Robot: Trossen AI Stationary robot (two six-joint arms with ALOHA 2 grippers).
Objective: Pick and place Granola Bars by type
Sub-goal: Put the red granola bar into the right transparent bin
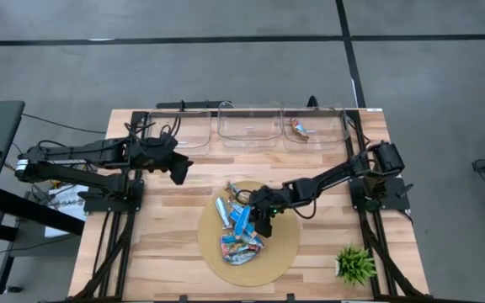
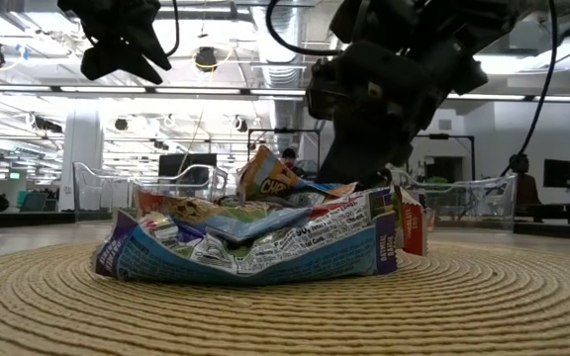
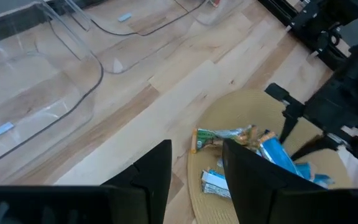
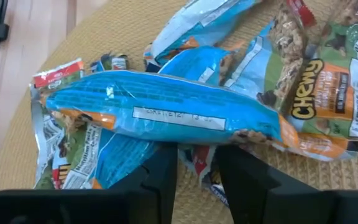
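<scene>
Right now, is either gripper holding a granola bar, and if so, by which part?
Neither holds one. The right gripper hangs open just above the blue granola bar on the pile; the left gripper waits open and empty beside the round mat.

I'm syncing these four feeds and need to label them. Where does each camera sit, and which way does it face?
High view: overhead, straight down on the table; both arms show.
Low view: at mat height, level into the Granola Bars; arms hang from above.
Left wrist view: looks past the left gripper at the clear bins.
Right wrist view: right gripper close over a blue bar.
All four share the bar pile.
</scene>
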